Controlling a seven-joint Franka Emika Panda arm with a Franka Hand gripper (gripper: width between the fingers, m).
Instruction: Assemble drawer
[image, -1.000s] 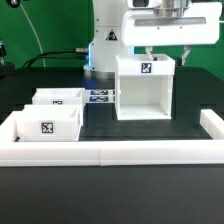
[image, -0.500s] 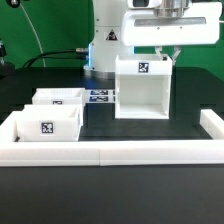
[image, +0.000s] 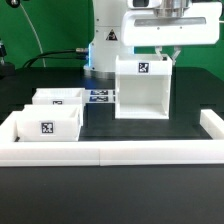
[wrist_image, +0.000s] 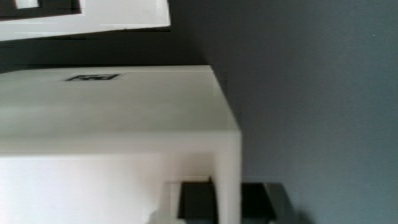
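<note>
Gripper (image: 167, 54) narrowed onto one housing (image: 145, 95) (tagged) — two trays (image: 48, 122) aside.

A robotics laboratory test cell is indicated: a white robot arm (image: 105, 40) is mounted at the back of a black tabletop (image: 150, 130), and a dark cable (image: 50, 56) is run behind it. The work area is fenced by a low white wall (image: 120, 153). Black-and-white square tags are carried by a marker board (image: 100, 97) fixed on the table and by the white drawer housing (image: 145, 95).
</note>
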